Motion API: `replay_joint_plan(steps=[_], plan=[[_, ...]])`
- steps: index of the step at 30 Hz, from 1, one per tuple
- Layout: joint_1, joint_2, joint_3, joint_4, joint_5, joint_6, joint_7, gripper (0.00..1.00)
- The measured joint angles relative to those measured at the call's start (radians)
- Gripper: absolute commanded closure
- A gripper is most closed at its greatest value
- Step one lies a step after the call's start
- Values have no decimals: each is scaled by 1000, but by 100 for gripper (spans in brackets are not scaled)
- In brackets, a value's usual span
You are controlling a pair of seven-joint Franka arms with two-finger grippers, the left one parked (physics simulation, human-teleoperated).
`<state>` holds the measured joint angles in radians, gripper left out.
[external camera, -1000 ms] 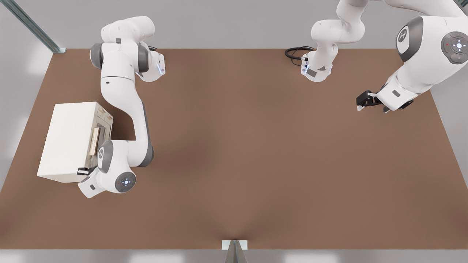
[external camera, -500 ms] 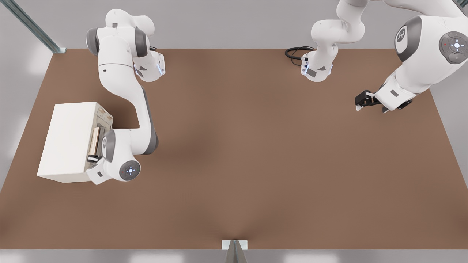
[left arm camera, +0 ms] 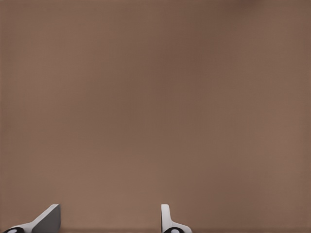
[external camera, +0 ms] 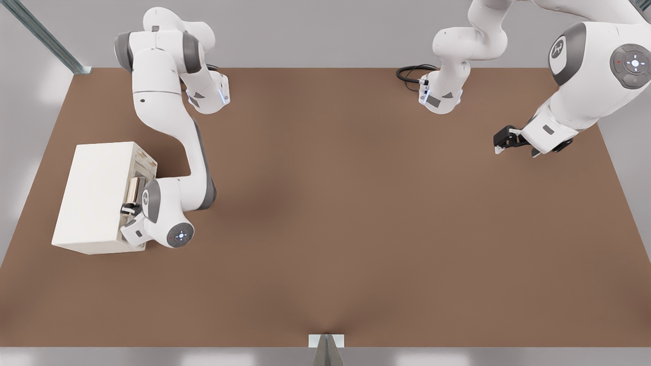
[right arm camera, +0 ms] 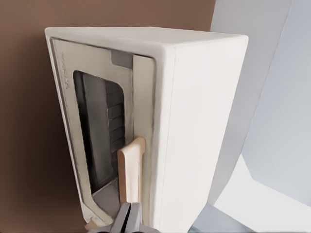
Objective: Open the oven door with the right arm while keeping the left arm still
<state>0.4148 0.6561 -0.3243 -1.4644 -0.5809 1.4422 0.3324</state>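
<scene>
The cream oven [external camera: 94,195] stands at the front view's left on the brown table. Its oven door [external camera: 144,168] faces the table's middle and lies flush against the box. In the right wrist view the oven door [right arm camera: 97,131] shows its dark window and beige bar handle [right arm camera: 130,170]. The right arm [external camera: 168,127] bends down in front of the oven. Its gripper [external camera: 129,208] sits at the near end of the handle [external camera: 133,189]. In the wrist view the gripper [right arm camera: 129,219] is just below the handle's end, its two fingertips pressed together with nothing between them.
The parked arm [external camera: 574,76] hangs over the table's far right corner with its gripper [external camera: 506,138] above bare table. A black cable loop [external camera: 409,76] lies by its base. A grey wall runs behind the oven, past the table's [external camera: 330,229] left edge.
The right arm's wrist has swung from the oven's near front corner toward the handle, bringing the gripper up to the handle's near end. The door has not moved.
</scene>
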Motion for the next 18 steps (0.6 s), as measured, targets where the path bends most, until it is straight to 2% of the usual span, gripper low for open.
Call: replay_joint_plan(steps=[18], plan=[[-31, 24, 3, -10, -10, 2, 9, 79]])
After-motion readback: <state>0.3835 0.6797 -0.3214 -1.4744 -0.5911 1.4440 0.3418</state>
